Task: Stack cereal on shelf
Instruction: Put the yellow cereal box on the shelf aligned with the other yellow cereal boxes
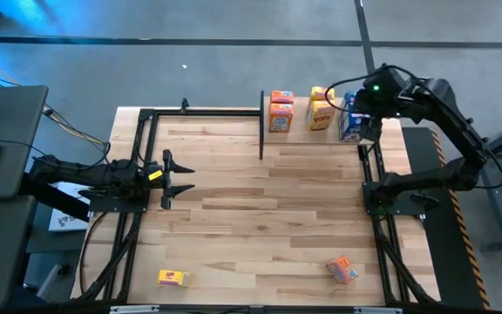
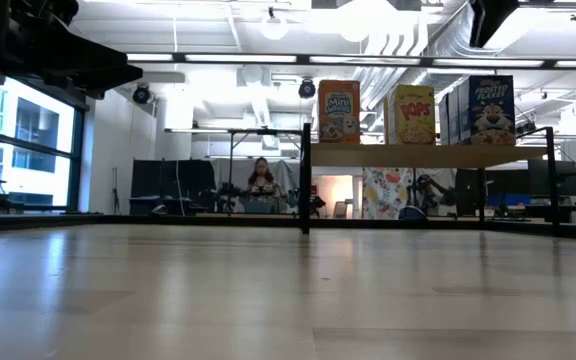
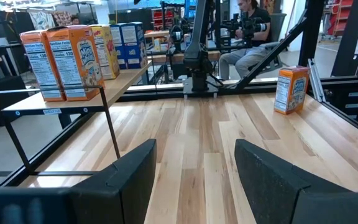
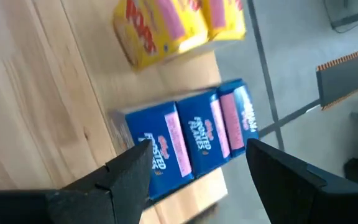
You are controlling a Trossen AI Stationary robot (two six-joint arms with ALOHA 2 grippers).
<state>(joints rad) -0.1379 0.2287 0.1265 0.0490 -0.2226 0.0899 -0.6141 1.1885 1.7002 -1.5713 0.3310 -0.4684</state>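
Note:
The shelf point(image 1: 303, 138) stands at the table's far right and bears upright cereal boxes on their bottoms: orange ones point(image 1: 280, 113), yellow ones point(image 1: 321, 112) and blue ones point(image 1: 351, 124). My right gripper point(image 1: 362, 112) hangs open above the blue boxes point(image 4: 197, 140). Its fingers stand wide on either side, clear of them. My left gripper point(image 1: 177, 179) waits open and level at the table's left side, with nothing between its fingers point(image 3: 194, 168). An orange box point(image 1: 342, 269) stands on the table at the near right, and a yellow box point(image 1: 171, 277) stands at the near left.
Black uprights point(image 1: 261, 122) carry the shelf, and black frame bars point(image 1: 377, 227) run along the table's right and left sides. Bare tabletop point(image 1: 268, 201) spreads between the two arms. A person point(image 2: 261, 180) sits in the room beyond the far edge.

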